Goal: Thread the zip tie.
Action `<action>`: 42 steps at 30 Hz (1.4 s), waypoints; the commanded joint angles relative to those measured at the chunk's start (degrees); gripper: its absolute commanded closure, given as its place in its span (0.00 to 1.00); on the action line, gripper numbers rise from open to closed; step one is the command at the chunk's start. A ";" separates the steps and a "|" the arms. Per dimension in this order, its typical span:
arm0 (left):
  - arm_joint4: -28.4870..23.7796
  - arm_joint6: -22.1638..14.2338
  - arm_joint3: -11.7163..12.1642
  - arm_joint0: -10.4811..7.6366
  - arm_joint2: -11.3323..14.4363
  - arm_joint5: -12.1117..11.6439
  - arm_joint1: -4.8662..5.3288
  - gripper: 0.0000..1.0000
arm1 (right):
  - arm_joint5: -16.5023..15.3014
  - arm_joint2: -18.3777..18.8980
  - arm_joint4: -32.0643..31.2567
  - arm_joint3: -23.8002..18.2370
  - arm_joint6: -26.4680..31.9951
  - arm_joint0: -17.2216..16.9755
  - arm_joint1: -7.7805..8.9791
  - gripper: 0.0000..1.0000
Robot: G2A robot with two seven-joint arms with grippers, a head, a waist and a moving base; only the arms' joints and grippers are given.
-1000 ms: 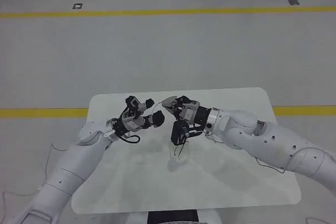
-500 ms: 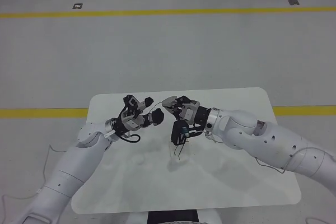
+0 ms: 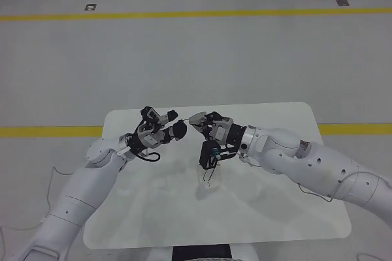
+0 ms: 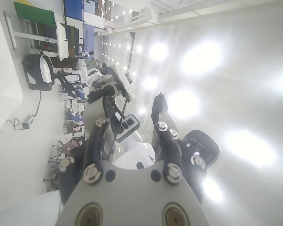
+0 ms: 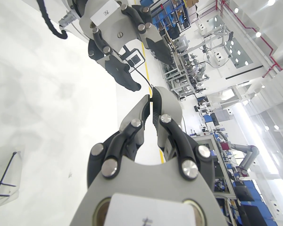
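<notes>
Top view: left gripper (image 3: 177, 124) and right gripper (image 3: 194, 119) nearly tip to tip above the table (image 3: 281, 130), left wrist view shows its fingers (image 4: 159, 109) partly open, and right wrist view has the right one pinching the thin black zip tie (image 5: 143, 77), which runs toward the left's fingers.

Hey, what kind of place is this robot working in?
Probably a robotics lab or factory hall: yellow floor lines, blue storage racks, and another robot arm in the background.
</notes>
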 commanded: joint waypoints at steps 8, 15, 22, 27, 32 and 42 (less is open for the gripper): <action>-0.07 -0.42 1.07 -0.93 0.50 0.75 -0.45 0.76 | 0.00 0.00 0.00 0.00 0.00 0.00 0.00 1.00; 0.25 -0.46 1.35 -1.40 0.83 1.23 -0.74 0.76 | 0.00 0.00 0.00 0.00 0.00 0.00 0.00 1.00; 0.40 -0.34 1.88 -1.83 1.07 1.15 -1.05 0.80 | 0.00 0.00 0.00 0.00 0.00 0.00 0.00 1.00; 0.42 -0.34 2.21 -2.16 1.16 1.05 -1.26 0.95 | 0.00 0.00 0.00 0.00 0.00 0.00 0.00 1.00; 0.46 -0.45 2.50 -2.33 1.25 1.08 -1.44 0.95 | 0.00 0.00 0.00 0.00 0.00 0.00 0.00 1.00; 0.70 -0.62 3.10 -2.71 1.24 1.54 -1.72 0.87 | 0.00 0.00 0.00 0.00 0.00 0.00 0.00 1.00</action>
